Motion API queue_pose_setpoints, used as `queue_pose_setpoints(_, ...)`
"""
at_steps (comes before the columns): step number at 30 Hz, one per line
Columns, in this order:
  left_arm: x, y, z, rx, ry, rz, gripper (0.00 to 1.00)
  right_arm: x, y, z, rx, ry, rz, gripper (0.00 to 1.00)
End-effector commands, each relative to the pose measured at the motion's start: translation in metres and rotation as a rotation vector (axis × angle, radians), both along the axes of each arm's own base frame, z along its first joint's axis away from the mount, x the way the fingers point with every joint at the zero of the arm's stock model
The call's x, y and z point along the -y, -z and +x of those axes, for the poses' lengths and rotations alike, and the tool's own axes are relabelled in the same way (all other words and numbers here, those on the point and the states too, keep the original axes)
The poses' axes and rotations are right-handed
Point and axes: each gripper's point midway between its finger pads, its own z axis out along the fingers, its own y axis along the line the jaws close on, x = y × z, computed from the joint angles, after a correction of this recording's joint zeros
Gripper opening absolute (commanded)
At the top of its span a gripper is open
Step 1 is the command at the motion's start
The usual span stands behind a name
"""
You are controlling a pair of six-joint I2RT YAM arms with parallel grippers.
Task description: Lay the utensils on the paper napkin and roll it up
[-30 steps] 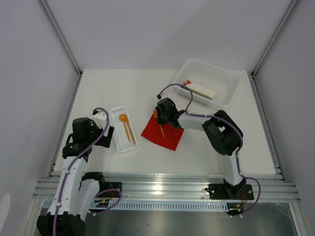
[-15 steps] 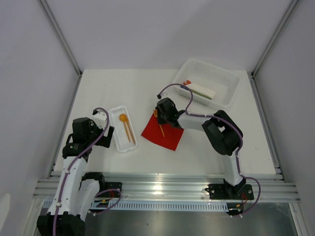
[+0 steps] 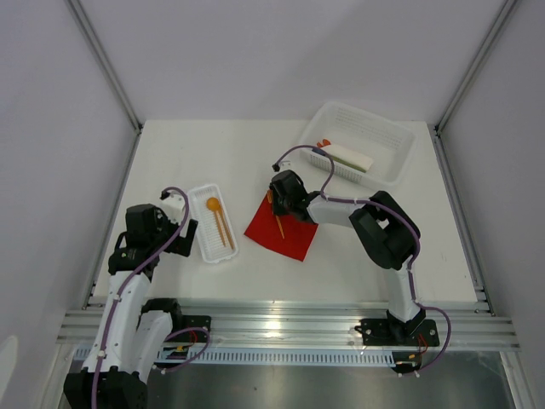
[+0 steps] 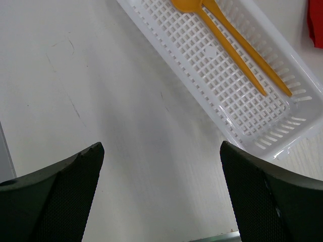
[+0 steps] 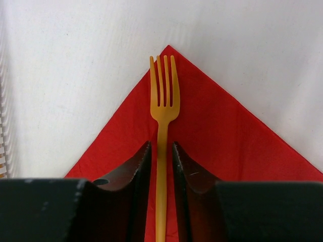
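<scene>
Fork of orange plastic [image 5: 163, 108] lies on red paper napkin [image 5: 227, 138]; right claw [image 5: 161, 145] barely parted astride it, left claw [image 4: 161, 145] wide apart

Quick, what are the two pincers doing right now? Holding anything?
Left pincer: open, empty.
Right pincer: astride the fork handle on the napkin; gripping or not, cannot be told.

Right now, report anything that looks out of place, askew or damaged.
Nothing stands out. The fork lies flat on the red napkin, tines toward its corner, between the fingers of the right gripper. A spoon and another utensil lie side by side in the white tray.
</scene>
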Motion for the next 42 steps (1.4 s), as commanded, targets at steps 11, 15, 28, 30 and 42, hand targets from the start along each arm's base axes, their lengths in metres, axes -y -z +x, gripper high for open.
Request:
queue_pose_setpoints(11,-0.01,-0.005,0.007,0.031,-0.067,0.021,0.99,-0.005,-0.089,0.014,0.197,0.006,-0.029,0.38)
queue_pose_setpoints(15,-0.044,-0.013,0.011,0.066,-0.243,0.126,0.99,-0.041,-0.126,-0.003,0.282,-0.077,-0.047,0.38)
queue_pose_setpoints(28,-0.11,-0.033,-0.005,0.152,-0.574,0.252,0.99,-0.187,-0.08,-0.069,0.211,-0.383,-0.038,0.19)
queue_pose_setpoints(30,-0.109,-0.035,-0.005,0.16,-0.571,0.248,0.99,-0.191,-0.08,-0.062,0.235,-0.364,-0.074,0.17)
queue_pose_setpoints(42,-0.102,-0.032,-0.002,0.152,-0.533,0.219,1.0,-0.179,-0.044,-0.048,0.322,-0.247,-0.337,0.11)
